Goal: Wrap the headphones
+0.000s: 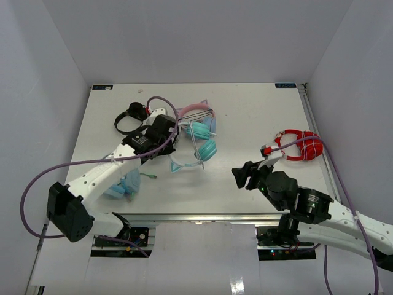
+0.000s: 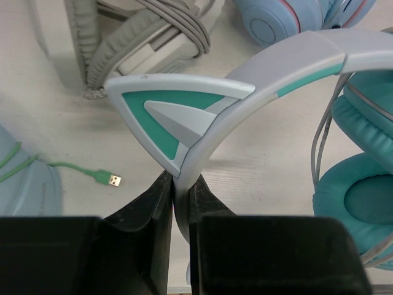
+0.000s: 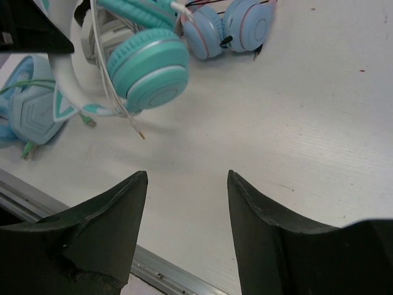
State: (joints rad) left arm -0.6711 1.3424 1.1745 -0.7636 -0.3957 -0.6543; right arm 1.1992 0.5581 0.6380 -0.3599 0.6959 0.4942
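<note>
Left fingers (image 2: 144, 215) clenched on headphones (image 2: 276, 67) headband beside teal ear; right fingers (image 3: 104, 221) spread, empty, above table (image 3: 307, 123).

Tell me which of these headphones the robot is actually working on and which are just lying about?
Part of the job: the teal cat-ear headphones, their white cable, the left gripper clamped on their headband, the right gripper, open.

Just lying about: red headphones, black headphones, blue pair with pink cat-ear band, light-blue pair with green cable.
</note>
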